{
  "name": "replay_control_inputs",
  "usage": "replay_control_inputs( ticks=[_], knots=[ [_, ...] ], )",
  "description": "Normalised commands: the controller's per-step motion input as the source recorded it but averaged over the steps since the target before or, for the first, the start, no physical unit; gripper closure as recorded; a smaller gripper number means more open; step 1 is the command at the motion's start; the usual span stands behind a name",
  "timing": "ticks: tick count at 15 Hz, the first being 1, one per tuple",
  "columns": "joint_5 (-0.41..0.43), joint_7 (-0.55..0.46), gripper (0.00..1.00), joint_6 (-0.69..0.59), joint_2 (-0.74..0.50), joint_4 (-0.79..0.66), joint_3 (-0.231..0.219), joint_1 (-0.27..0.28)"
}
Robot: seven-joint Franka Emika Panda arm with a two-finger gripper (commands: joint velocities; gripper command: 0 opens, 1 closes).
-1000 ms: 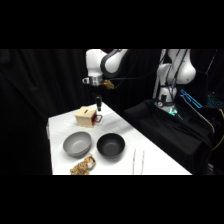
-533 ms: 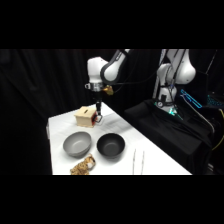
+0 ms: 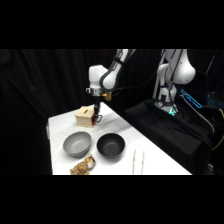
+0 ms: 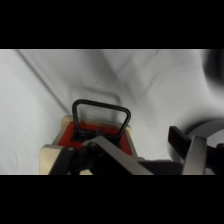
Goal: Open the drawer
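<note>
A: Item one, the small tan wooden box (image 3: 84, 116), upper left of the white table (image 3: 155, 160) in the side view, near its far edge. Its orange-brown wooden drawer (image 4: 98, 134) faces right there; in the wrist view it sits at lower centre, the front red-orange, framed by the pale box walls.

B: The handle?

A: A dark loop handle (image 4: 100, 106), rounded-rectangle wire, standing out from the drawer front toward the upper middle of the wrist view, with white table showing through the loop.

B: And the arm?

A: The white arm's two-finger gripper (image 3: 95, 113) comes down from above, at the box's right side, just at the drawer front. In the wrist view the black linkage (image 4: 107, 160) covers the drawer's lower part.

B: Pincer spread or pinched?

A: Spread; the tips are well apart in the wrist view.

B: Remaining entries?

A: A grey round bowl (image 3: 77, 143), lower left of centre. A black round bowl (image 3: 110, 145) just beside it to the right. A brown, tan-mottled lump (image 3: 82, 165) at the table's near edge, below the grey bowl. Metal tongs (image 3: 137, 161) lying to the lower right of the black bowl.
</note>
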Motion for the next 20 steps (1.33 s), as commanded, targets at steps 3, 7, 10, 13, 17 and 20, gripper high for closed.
replay_control_inputs(
  ticks=[3,7,10,13,17,20],
  knots=[
    [0.109,0.08,0.0,0.26,0.11,0.04,0.064,-0.053],
    [0.09,0.13,0.0,0.28,0.04,-0.04,0.049,-0.023],
    [0.084,0.14,0.0,0.33,-0.01,-0.11,0.033,0.001],
    [0.024,0.17,0.0,0.38,-0.04,-0.18,-0.006,0.071],
    [0.025,0.13,0.0,0.34,0.0,-0.14,0.01,0.069],
    [0.024,0.11,0.0,0.34,0.07,-0.06,0.012,0.06]
  ],
)
